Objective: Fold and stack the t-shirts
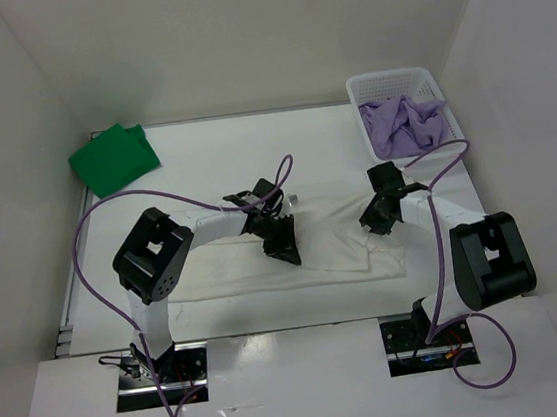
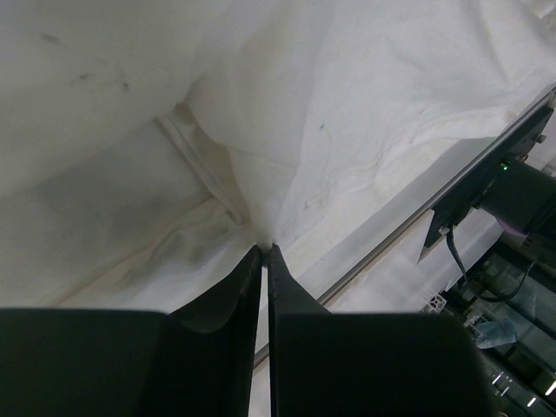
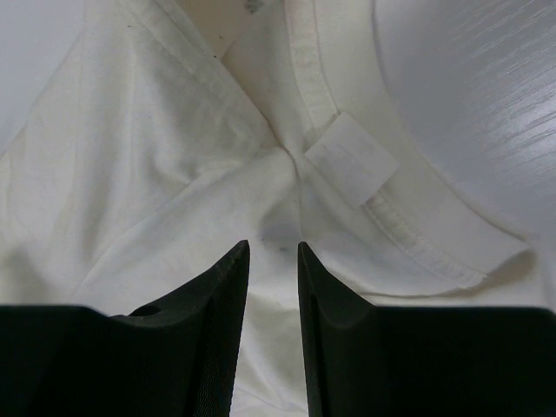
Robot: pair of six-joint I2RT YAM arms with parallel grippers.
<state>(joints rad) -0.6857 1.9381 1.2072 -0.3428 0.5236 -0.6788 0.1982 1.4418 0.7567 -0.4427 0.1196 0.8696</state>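
Left wrist: your left tool (image 2: 265, 249) pinches the limp cream shirt (image 2: 365, 104); right tool (image 3: 274, 248), slightly parted, should grip its collar (image 3: 308, 69).

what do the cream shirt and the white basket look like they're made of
The cream-white shirt looks like soft, matte knit cotton or a cotton blend: it creases and drapes, with a stitched collar band and a sewn-in label. The basket looks like rigid moulded plastic, judging by its even mesh walls; its sheen is too small to judge.

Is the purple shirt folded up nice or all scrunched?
Scrunched. The purple shirt lies in a crumpled, wrinkly heap inside the white mesh basket, not folded flat.
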